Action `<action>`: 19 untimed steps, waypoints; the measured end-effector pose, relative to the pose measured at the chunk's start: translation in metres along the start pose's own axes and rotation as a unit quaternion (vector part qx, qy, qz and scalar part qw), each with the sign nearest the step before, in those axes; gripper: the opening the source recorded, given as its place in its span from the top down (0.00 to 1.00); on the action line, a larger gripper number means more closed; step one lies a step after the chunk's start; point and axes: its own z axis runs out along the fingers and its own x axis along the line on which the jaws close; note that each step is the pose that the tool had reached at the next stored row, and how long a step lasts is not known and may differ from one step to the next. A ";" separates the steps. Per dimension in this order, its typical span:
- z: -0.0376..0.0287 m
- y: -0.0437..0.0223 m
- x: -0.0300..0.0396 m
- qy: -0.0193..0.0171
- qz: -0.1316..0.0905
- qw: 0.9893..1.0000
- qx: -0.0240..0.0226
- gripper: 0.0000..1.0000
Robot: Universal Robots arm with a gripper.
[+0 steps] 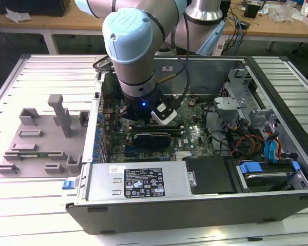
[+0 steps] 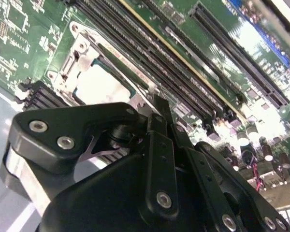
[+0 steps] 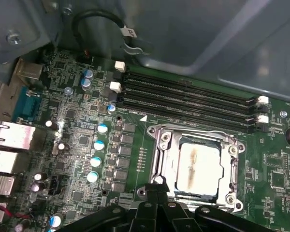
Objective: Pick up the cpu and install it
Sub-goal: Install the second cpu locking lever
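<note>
1 cpu [image 3: 197, 168] seated in socket [image 3: 160, 159]; gripper [image 3: 157, 193] fingers drawn together (nothing held). Risk: bent pins if nudged.

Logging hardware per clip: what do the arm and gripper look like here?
The arm has pale blue joint caps on silver-grey tubes, black cables looping around its wrist and a small blue light. The gripper is matte black, built of linkage bars with silver screws.
</note>
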 end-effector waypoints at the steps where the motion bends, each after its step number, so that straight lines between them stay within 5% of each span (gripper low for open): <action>1: -0.0001 0.0001 0.0003 0.000 0.000 1.000 0.000 0.89; 5: -0.0074 0.0017 -0.0011 0.000 0.000 1.000 0.000 0.89; 8: -0.0218 0.0049 -0.0040 0.000 0.000 1.000 0.000 0.89; 10: -0.0421 0.0093 -0.0089 0.000 0.000 1.000 0.000 0.89; 13: -0.0436 0.0079 -0.0202 0.000 0.003 1.000 0.001 0.89; 15: -0.0427 0.0069 -0.0256 0.012 0.006 1.000 0.004 0.89; 16: -0.0425 0.0066 -0.0272 0.026 0.011 1.000 0.008 0.89; 17: -0.0421 0.0061 -0.0299 0.036 0.014 0.999 0.012 0.89; 19: -0.0399 0.0034 -0.0440 0.040 0.014 0.999 0.015 0.89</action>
